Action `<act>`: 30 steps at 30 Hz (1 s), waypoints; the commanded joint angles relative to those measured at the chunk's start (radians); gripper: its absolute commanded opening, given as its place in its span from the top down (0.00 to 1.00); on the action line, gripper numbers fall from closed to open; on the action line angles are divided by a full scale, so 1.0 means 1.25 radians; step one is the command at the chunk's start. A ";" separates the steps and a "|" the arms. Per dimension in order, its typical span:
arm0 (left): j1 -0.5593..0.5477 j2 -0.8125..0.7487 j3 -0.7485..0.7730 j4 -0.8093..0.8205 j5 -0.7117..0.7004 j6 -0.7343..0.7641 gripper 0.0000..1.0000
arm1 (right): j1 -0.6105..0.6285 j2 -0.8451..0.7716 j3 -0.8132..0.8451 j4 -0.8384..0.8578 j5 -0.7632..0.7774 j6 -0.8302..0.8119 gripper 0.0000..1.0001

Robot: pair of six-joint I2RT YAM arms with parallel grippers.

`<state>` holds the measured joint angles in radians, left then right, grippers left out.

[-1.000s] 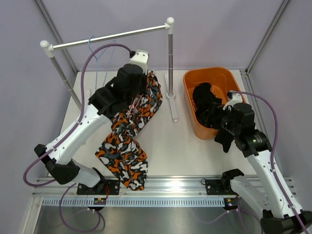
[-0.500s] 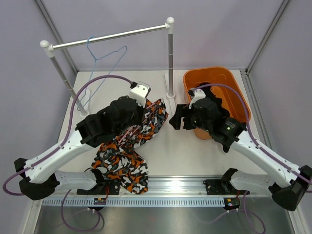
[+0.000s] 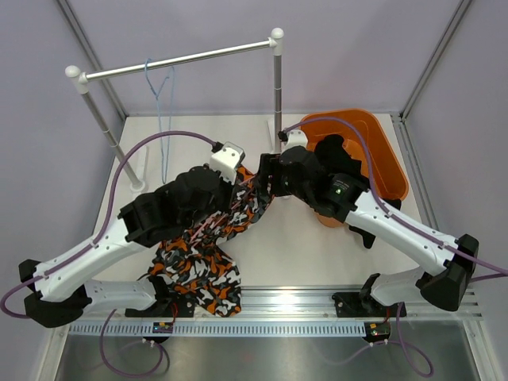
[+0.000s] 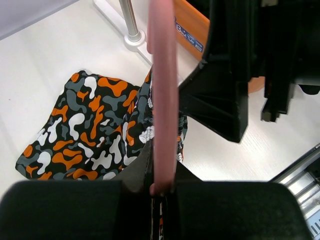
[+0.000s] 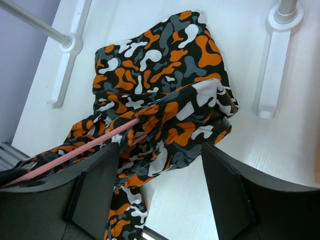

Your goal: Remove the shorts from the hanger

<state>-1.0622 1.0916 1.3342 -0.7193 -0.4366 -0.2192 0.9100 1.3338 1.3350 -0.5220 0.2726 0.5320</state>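
Observation:
The camouflage shorts (image 3: 208, 252) hang on a pink hanger (image 4: 162, 75) and trail onto the table. My left gripper (image 3: 240, 189) is shut on the hanger's bar, which shows clamped between the fingers in the left wrist view (image 4: 162, 187). My right gripper (image 3: 267, 178) is open beside the upper end of the shorts. In the right wrist view (image 5: 160, 195) its fingers straddle the bunched cloth (image 5: 165, 115) around the pink bar (image 5: 75, 150) without touching it. A dark mass (image 3: 328, 146) in the orange bin, probably the black shorts, is mostly hidden behind my right arm.
The orange bin (image 3: 382, 151) stands at the back right. A metal rail (image 3: 182, 59) on two posts crosses the back, with an empty blue hanger (image 3: 161, 87) on it. The right post (image 3: 277, 95) and its base (image 5: 280, 20) stand just behind both grippers.
My right arm swung left from the orange bin to the shorts. My left arm drew the hanger and shorts down and toward the front. The blue hanger swung on the rail.

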 commanded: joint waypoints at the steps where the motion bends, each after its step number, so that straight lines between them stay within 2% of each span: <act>1: -0.006 -0.039 0.002 0.022 0.011 -0.012 1.00 | 0.007 0.018 0.034 -0.019 0.068 0.016 0.26; 11: -0.008 -0.068 -0.012 0.020 0.039 -0.015 1.00 | 0.007 0.074 0.039 -0.008 0.067 0.020 0.32; 14: -0.010 -0.071 -0.014 0.021 0.055 -0.011 1.00 | 0.008 0.100 0.054 -0.005 0.062 0.017 0.37; 16: -0.012 -0.069 -0.016 0.016 0.055 -0.008 1.00 | 0.007 0.115 0.068 -0.005 0.065 0.013 0.43; 20: -0.017 -0.072 -0.024 -0.004 0.062 -0.004 1.00 | 0.006 0.129 0.095 -0.028 0.111 0.004 0.76; 21: -0.019 -0.076 -0.034 -0.003 0.063 -0.005 1.00 | 0.006 0.134 0.110 -0.038 0.125 0.003 0.89; 23: -0.022 -0.091 -0.043 -0.004 0.067 -0.008 1.00 | 0.001 0.149 0.128 -0.069 0.166 -0.005 1.00; 30: -0.026 -0.181 -0.061 -0.010 0.120 0.002 1.00 | -0.070 0.159 0.140 -0.082 0.162 -0.022 1.00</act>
<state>-1.0794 0.9554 1.2621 -0.7372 -0.3836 -0.2253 0.8852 1.5230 1.4662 -0.6262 0.3813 0.5304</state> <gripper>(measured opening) 0.053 0.022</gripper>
